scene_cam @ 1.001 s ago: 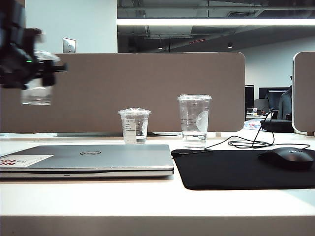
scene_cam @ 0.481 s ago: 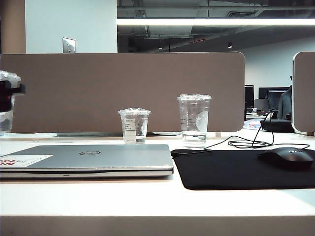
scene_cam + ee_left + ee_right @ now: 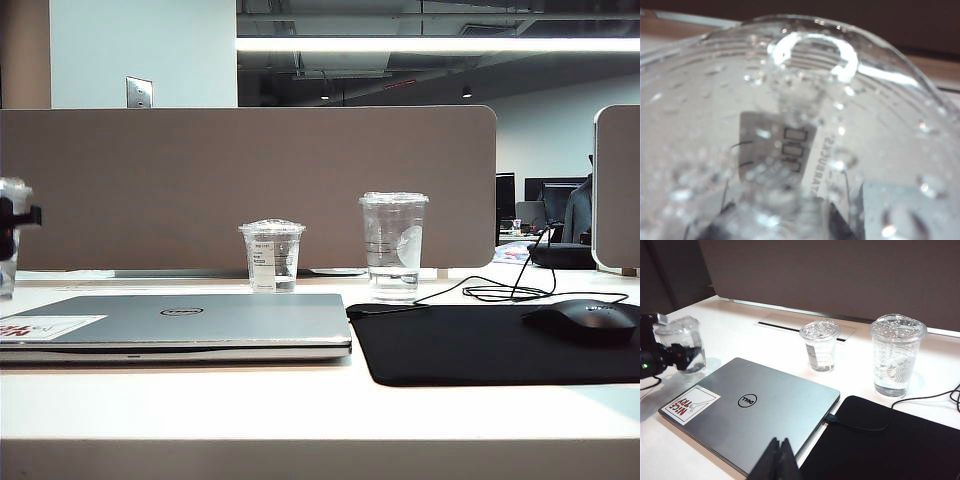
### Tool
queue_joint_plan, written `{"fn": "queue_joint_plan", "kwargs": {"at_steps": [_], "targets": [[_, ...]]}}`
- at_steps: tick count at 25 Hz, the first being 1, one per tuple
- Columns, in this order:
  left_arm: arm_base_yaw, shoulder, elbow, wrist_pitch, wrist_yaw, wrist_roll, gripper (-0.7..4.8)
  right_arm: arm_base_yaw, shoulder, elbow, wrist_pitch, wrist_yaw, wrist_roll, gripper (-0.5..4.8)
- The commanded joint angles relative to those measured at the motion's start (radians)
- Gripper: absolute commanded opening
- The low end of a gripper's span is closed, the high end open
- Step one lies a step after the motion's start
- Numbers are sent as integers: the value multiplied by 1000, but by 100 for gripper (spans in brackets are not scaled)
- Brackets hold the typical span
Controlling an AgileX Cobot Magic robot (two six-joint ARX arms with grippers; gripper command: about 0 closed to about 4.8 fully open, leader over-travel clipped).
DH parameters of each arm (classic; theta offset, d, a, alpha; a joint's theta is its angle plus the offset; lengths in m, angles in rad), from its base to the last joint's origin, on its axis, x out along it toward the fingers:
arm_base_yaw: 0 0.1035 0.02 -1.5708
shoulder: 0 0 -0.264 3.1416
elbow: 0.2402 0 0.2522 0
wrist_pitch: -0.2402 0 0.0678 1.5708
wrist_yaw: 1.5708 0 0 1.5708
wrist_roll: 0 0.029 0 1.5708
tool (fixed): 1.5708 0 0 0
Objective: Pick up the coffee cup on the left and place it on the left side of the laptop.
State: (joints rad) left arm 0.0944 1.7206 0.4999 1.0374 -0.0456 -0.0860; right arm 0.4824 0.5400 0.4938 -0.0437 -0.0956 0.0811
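Left gripper point(image 3: 660, 357) clamps the coffee cup point(image 3: 682, 342) just left of the laptop point(image 3: 755, 407), base near the table; right gripper point(image 3: 779, 452), fingers pressed together, hangs above laptop's near edge.

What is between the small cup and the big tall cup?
Nothing: just bare white table between the small cup and tall cup, clearest from the right wrist camera.

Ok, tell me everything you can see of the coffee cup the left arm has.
The coffee cup is clear plastic with a domed clear lid, droplets inside and faint printed boxes on its wall. It stands upright, gripped by the left pincer, at the left side of the laptop and a little behind it. Whether its base rests on the table cannot be told. The right pincer is shut, well clear, over the laptop's near edge.
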Motion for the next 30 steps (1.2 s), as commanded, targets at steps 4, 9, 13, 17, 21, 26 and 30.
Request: {"fn": "queue_joint_plan", "kwargs": {"at_steps": [4,9,13,17,21,26,30], "targets": [[0,94,2,127,-2,0,214,1,-1,6,13,-19,2,-4],[0,111,2,124,-2,3,215,1,-1,6,1,-74,1,-4],[0,111,2,124,2,8,235,1,-1,6,-42,-148,1,-4],[0,109,2,123,8,30,381,1,-1,6,-92,-222,-3,-4],[0,95,2,94,16,30,479,1,-1,6,-92,-221,-3,-4],[-1,-26,2,-130,24,97,479,1,-1,6,-91,-218,-3,-4],[-1,-145,2,-318,21,125,479,1,-2,6,-89,-218,-3,-4]]}}
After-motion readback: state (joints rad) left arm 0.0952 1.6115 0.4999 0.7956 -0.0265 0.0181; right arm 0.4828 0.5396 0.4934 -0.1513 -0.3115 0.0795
